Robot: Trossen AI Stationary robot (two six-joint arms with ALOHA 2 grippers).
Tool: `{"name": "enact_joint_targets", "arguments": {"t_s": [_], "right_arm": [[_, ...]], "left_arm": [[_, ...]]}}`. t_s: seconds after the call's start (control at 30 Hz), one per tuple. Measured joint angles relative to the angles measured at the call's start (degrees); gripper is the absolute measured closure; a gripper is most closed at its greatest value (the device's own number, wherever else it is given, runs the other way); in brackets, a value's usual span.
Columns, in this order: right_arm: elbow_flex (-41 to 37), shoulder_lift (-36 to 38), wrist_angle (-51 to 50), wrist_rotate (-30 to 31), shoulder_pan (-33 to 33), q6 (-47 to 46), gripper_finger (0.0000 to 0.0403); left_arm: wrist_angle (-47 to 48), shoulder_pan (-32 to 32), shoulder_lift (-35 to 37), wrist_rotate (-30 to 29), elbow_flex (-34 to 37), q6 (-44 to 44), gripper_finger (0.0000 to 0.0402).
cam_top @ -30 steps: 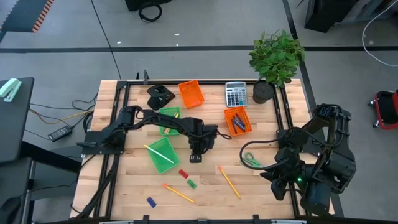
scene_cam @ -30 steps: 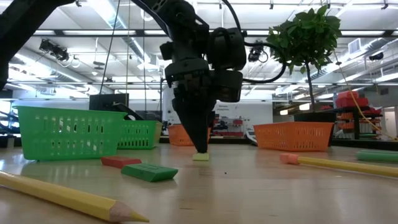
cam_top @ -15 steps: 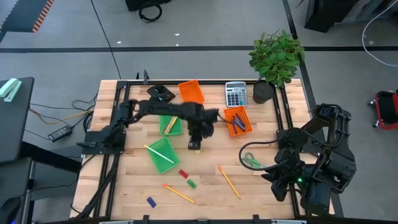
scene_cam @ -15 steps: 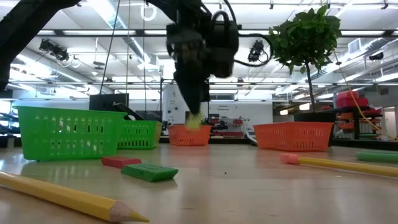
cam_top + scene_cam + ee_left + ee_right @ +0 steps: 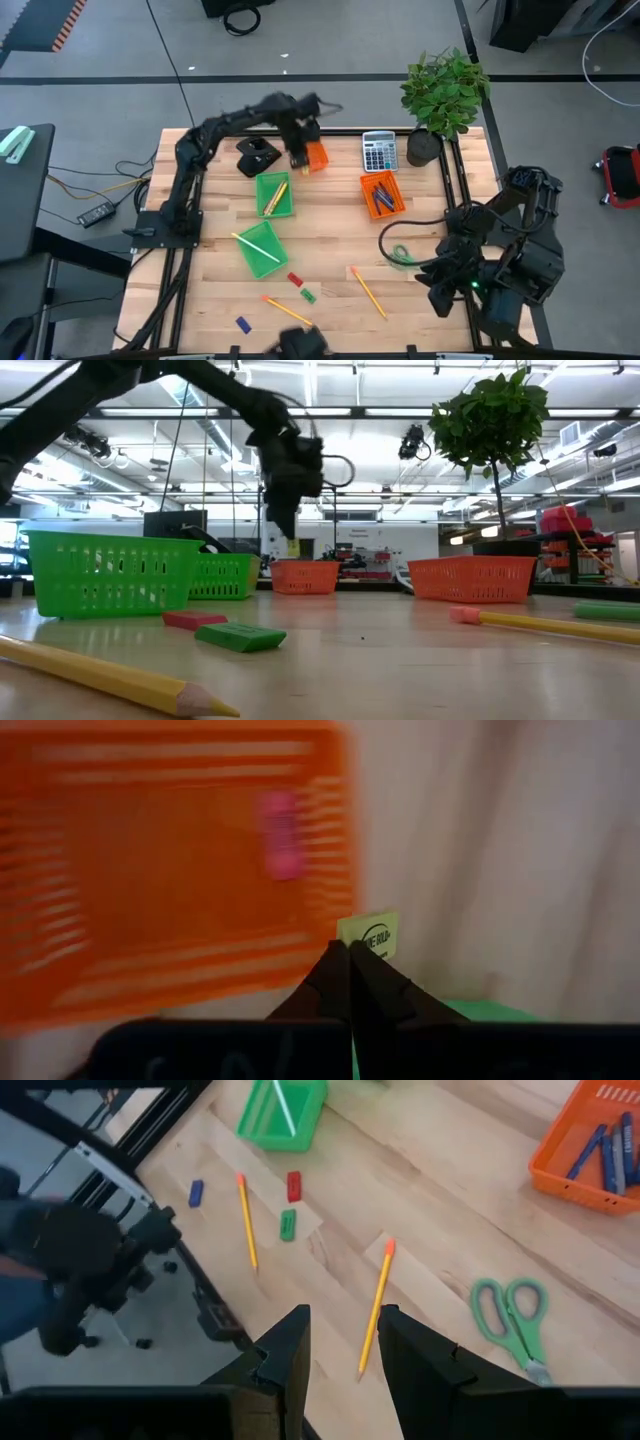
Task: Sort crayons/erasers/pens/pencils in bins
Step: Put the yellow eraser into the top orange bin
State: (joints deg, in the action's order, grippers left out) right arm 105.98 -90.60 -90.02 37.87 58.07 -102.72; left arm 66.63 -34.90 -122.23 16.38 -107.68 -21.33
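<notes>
Above the far orange bin (image 5: 311,153), the left end effector (image 5: 298,158) is clamped on the yellow eraser (image 5: 368,933); centre it over the bin before release. The right end effector (image 5: 340,1342) waits, fingers apart.

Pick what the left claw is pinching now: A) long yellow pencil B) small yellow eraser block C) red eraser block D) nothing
B: in the left wrist view the left claw is shut on the small yellow eraser block, next to the bright orange plastic tray that has a pink eraser inside.
</notes>
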Motion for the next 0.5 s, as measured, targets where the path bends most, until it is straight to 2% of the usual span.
{"name": "enact_joint_targets", "arguments": {"t_s": [0.13,0.3,0.5], "right_arm": [[0.00,-0.01,0.00,0.00,-2.67,1.37,0.0276],[0.00,0.56,0.02,-0.01,-6.11,4.40,0.0276],[0.01,1.98,0.00,-0.20,-9.11,8.55,0.0276]], "left_arm": [[-2.06,-4.82,0.00,0.62,0.00,-0.38,0.0400],[-2.99,-6.58,-0.20,2.29,0.00,-1.41,0.0398],[-5.55,-5.39,-0.39,1.26,0.33,-0.41,0.0335]]}}
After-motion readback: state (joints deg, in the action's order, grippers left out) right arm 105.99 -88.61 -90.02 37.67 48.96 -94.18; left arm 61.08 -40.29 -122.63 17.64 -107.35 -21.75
